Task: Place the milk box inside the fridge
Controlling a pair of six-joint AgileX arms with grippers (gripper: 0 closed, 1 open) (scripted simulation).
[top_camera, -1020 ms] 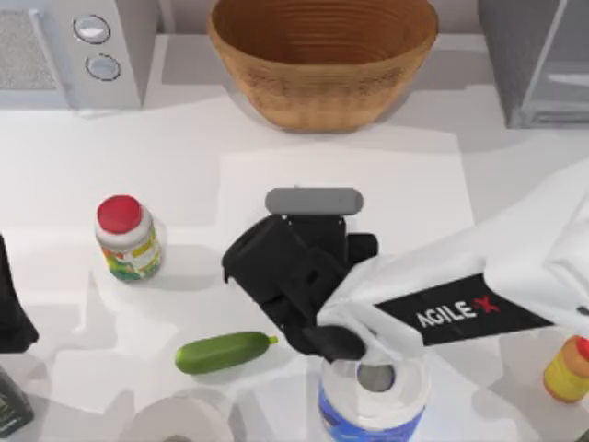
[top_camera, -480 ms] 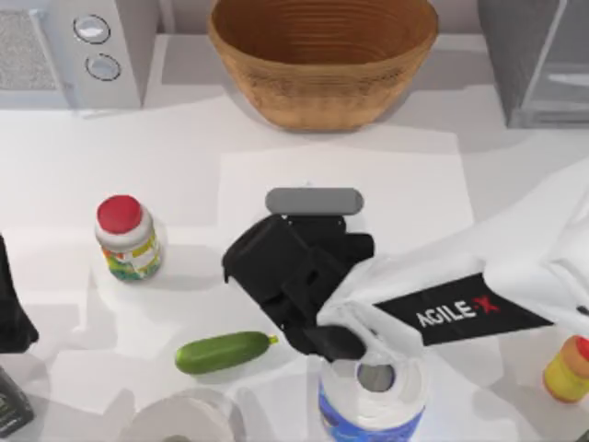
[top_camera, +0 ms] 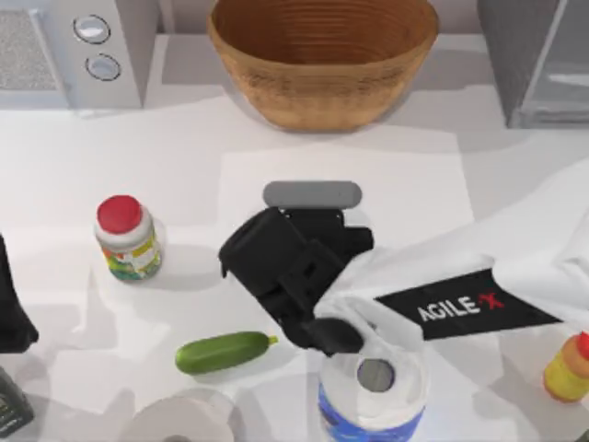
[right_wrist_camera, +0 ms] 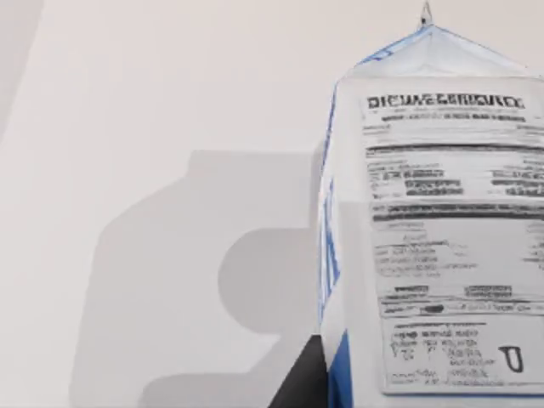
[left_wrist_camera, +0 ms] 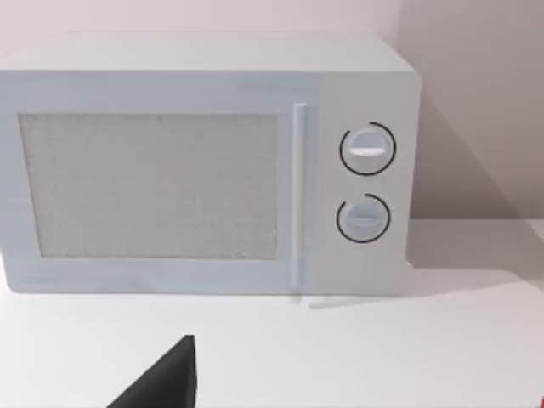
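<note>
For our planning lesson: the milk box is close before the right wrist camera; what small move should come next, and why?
Probably lift the milk box with the right claw, at the table's middle, and carry it toward the fridge: the carton stands upright in the claw's grip, and the fridge is at the right. The left arm is parked left.

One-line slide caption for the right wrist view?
Right wrist view: the milk box looms close, printed label panel facing the camera, above the pale table crossed by grey shadows.

Milk box (right_wrist_camera: 442, 246): white-and-blue gabled carton, printed panel facing the wrist camera. Fridge (top_camera: 543, 60): grey, at surface's far right corner.
</note>
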